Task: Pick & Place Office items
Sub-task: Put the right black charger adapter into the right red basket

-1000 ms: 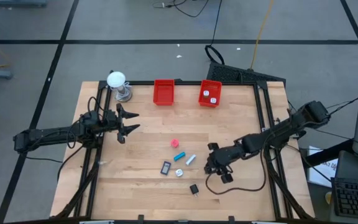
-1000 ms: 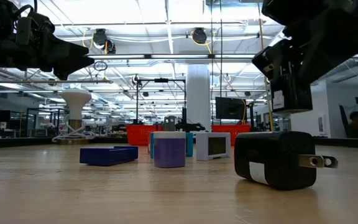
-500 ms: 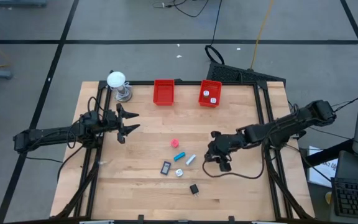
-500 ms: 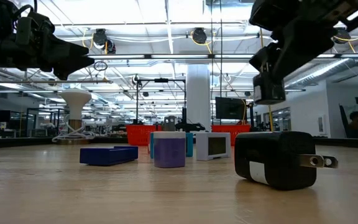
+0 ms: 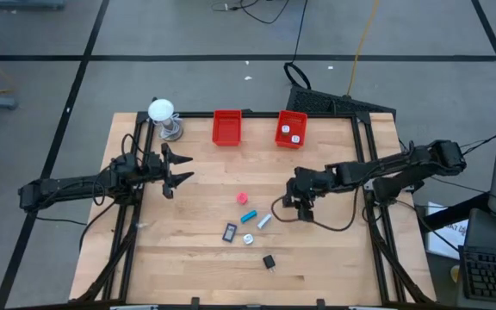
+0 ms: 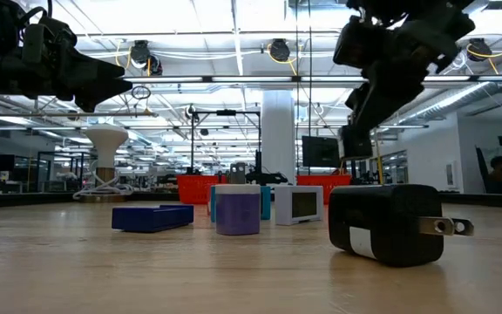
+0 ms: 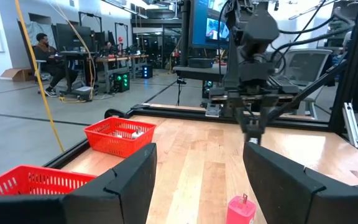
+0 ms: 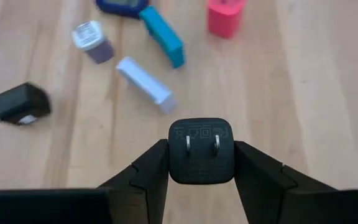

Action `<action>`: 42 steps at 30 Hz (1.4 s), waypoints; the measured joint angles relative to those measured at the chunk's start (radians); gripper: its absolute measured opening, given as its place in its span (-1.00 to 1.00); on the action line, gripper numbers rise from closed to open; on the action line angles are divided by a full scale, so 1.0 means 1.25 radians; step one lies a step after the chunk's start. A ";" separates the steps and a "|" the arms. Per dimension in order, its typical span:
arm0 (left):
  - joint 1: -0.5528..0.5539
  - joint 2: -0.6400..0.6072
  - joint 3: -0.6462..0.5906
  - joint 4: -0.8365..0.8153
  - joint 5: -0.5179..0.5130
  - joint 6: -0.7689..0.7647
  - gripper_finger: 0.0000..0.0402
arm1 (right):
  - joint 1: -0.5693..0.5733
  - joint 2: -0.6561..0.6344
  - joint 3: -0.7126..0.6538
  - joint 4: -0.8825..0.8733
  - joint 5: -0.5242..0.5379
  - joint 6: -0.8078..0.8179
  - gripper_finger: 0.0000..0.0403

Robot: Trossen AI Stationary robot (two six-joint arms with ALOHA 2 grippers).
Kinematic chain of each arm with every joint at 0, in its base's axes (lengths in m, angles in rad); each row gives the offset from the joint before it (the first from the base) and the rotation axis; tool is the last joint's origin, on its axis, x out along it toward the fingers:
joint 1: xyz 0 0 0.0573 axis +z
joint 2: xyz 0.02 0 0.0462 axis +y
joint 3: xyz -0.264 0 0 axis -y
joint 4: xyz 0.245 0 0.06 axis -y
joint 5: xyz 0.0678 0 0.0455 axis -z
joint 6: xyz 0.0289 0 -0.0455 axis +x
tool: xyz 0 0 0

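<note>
Change: right arm's gripper point(image 5: 300, 200) is now sitting farther up the table toward the red bins than a second ago, trailing a dark cable point(image 5: 334, 226) that is looping behind it.
Right gripper: fingers are pinching a black cube-shaped plug adapter point(image 8: 200, 150), prongs facing the wrist camera, held above the wooden table point(image 5: 205, 258).
Loose items: a pink plug block point(image 5: 242, 198), a cyan bar point(image 5: 249, 214), a pale blue bar point(image 5: 264, 221), a white round piece point(image 5: 248, 238), a dark flat rectangle point(image 5: 230, 232) and a second black adapter point(image 5: 269, 262) are lying grouped mid-table, just beside the gripper.
Bins: two red plastic bins point(image 5: 226, 127) are standing at the far edge; the right-hand one point(image 5: 290, 129) is holding small white pieces.
Left gripper point(image 5: 177, 169): fingers spread apart, hovering near the table's left side, well apart from the items.
</note>
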 joint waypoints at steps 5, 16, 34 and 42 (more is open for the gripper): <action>0.000 0.000 0.000 0.000 0.000 0.000 0.21 | -0.056 0.000 0.000 0.000 0.054 -0.011 -0.29; 0.000 0.000 0.000 0.000 0.000 0.000 0.21 | -0.185 0.000 0.000 0.000 0.052 -0.008 -0.29; 0.000 0.000 0.000 0.000 0.000 0.000 0.21 | -0.306 0.000 0.000 0.002 0.051 -0.032 -0.29; 0.000 0.000 0.000 0.000 0.000 0.000 0.21 | -0.359 0.000 0.000 0.024 0.051 -0.043 -0.28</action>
